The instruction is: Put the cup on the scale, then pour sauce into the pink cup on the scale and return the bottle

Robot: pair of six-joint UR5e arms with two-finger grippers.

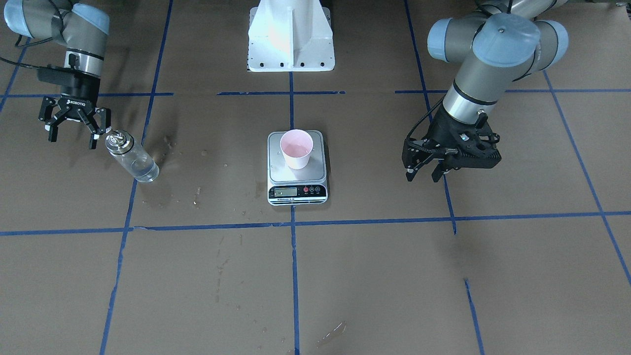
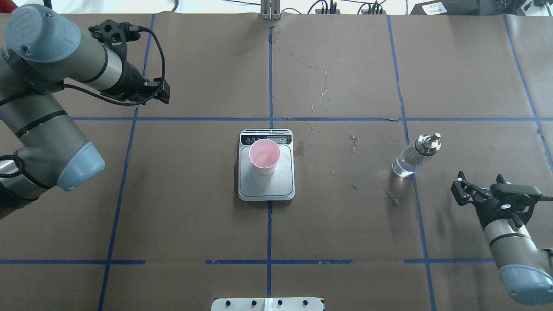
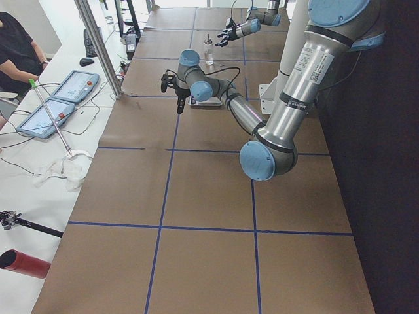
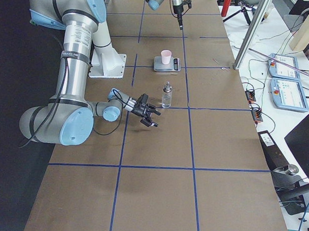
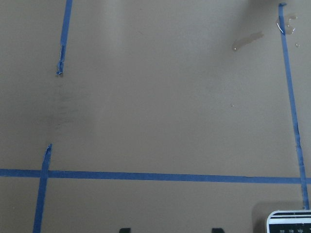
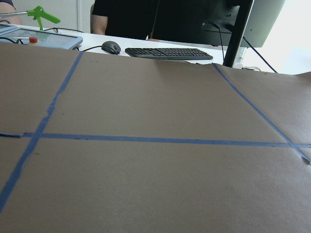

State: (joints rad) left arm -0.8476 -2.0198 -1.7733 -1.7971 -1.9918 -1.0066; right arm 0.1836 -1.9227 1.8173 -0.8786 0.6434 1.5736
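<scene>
The bottle [image 2: 407, 160] stands with its long axis vertical, spout up, at 3 o'clock from the scale [image 2: 266, 190] overhead; left jaws and right jaws spread, empty.

Table covering [image 2: 194, 207]: smooth, matt brown paper, lined with faintly glossy blue tape [image 2: 268, 229] and marked by shiny wet spots [image 2: 354, 138] beside the scale. Scale [image 2: 268, 190]: satin silver steel platform, glossy black plastic front strip. Cup [image 2: 264, 156]: matt pale pink, material undetermined. Bottle [image 2: 408, 160]: clear glossy glass with a polished silver metal spout cap [image 2: 427, 142].
</scene>
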